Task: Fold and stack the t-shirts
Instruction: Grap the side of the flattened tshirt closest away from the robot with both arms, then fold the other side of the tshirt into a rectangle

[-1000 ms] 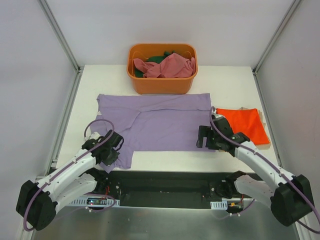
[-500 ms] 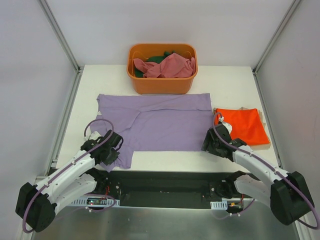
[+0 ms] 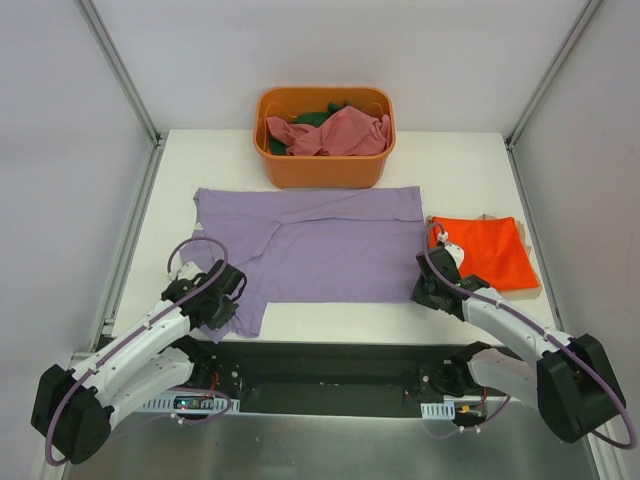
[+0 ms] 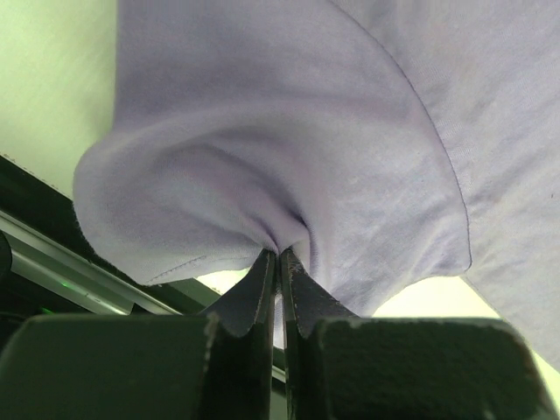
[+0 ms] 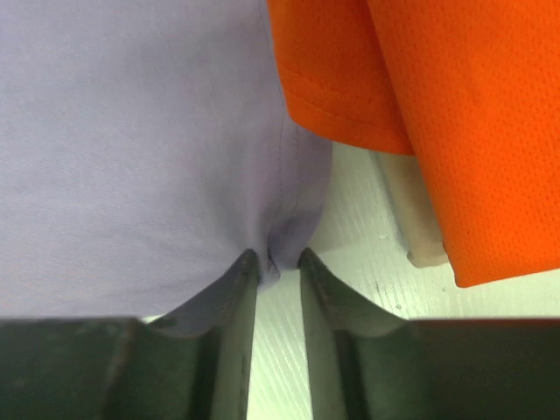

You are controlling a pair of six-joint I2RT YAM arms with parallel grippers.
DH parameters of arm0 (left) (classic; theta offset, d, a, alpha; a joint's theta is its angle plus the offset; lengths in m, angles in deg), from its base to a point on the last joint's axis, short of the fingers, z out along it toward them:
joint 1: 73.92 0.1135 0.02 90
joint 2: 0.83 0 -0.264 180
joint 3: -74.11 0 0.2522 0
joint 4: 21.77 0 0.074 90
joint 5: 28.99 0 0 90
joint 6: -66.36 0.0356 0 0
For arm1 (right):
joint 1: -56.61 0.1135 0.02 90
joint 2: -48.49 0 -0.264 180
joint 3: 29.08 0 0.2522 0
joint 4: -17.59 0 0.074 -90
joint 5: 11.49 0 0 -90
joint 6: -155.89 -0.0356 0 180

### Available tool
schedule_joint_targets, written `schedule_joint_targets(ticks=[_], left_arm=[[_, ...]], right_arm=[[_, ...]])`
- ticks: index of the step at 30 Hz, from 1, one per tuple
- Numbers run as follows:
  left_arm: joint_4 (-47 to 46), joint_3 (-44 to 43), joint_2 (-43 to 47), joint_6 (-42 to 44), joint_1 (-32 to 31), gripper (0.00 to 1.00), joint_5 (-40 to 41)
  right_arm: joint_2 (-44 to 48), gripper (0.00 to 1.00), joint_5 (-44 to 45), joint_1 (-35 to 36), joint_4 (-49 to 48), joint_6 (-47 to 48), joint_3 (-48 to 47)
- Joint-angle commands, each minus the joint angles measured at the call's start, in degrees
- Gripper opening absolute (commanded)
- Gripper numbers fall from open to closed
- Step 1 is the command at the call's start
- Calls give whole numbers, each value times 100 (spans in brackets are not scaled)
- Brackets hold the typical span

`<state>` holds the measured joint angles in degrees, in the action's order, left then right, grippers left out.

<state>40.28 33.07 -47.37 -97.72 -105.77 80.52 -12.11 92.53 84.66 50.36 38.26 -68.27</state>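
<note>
We've got the lavender-purple soft cloth t-shirt (image 3: 320, 245) spread flat mid-worktop (image 3: 460, 170), near hem along the 6 o'clock side. The left pincer (image 4: 280, 255) is clamped tight on its 7 o'clock corner, by the sleeve. Cloth bunches up from the tips, and that corner reaches the worktop's front lip.

The right pincer (image 5: 277, 259) sits at the 5 o'clock corner, tips nearly together w/ the hem puckered between them, so we read it as gripping the purple cloth too. Both near corners held means, we judge, a setup to lift that edge and carry it toward 12 o'clock for the first fold.

At 3 o'clock, just beside the purple one, lies the bright orange-red mesh t-shirt (image 3: 488, 252), already folded square, prob. the base of the stack. The rigid orange plastic tub (image 3: 320, 172) at 12 o'clock holds the crumpled dusty pink t-shirt (image 3: 340, 132) and a dark green one (image 3: 312, 118), not yet folded.

Risk: the right pincer is v. close to the orange hem and could snag it.
</note>
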Motion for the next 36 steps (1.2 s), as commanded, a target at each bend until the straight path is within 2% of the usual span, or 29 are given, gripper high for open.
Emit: schedule_joint_targets(ticks=[1, 4, 8, 15, 24, 36], left_arm=[[40, -101, -39, 26, -14, 0, 352], [40, -145, -48, 34, -14, 0, 422], [40, -259, -100, 122, -14, 0, 519], [31, -716, -399, 473, -14, 0, 932], [-197, -1612, -1136, 992, 13, 0, 1424], [-997, -2685, -2341, 2055, 662, 0, 1486]], right_arm=[[92, 21, 180, 16, 341, 100, -102], [110, 11, 119, 16, 271, 188, -85], [118, 4, 66, 16, 262, 303, -190], [-171, 4, -171, 16, 393, 522, -735], [-576, 4, -5, -1, 525, 804, -1420], [-1375, 4, -30, -441, 341, 1427, -2562]])
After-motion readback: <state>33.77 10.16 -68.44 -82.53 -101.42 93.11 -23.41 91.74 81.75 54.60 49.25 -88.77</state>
